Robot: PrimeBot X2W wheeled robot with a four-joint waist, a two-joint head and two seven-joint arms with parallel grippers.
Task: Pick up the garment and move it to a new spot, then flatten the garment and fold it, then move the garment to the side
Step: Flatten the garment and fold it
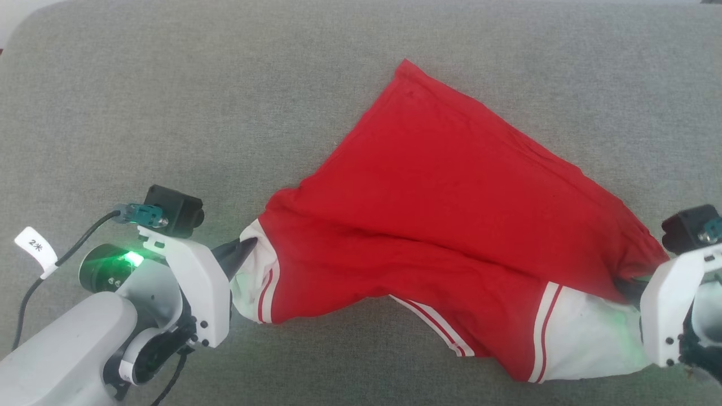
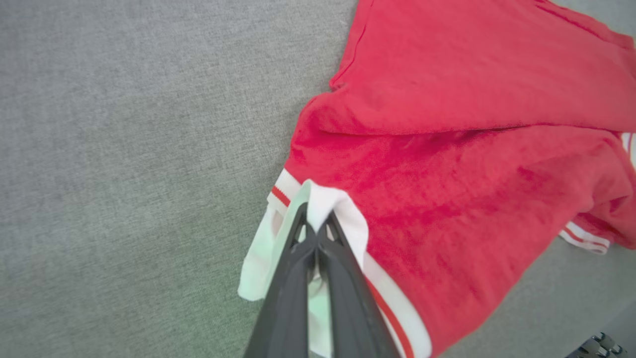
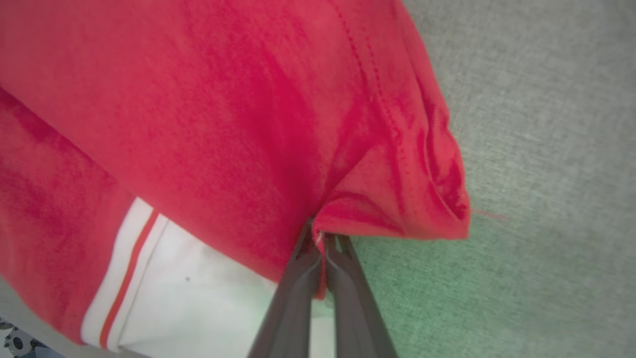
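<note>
1. The garment (image 1: 451, 214) lies spread on the grey upholstered surface (image 1: 141, 84).
2. The left jaws are clamped on its white sleeve (image 2: 343, 211).
3. The right jaws are pinched on a red side fold (image 3: 397, 209).
4. Gripping opposite ends probably serves to stretch it flat.

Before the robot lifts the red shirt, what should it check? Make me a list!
1. Left pincer shut on the garment's white sleeve: ok.
2. Right pincer shut on a red fold of the cloth: ok.
3. Garment lying flat: not ok, it is creased and bunched.
4. Bare grey surface around it for laying it out: ok.
5. Both grips firm enough to hold through a pull: cannot tell.
</note>
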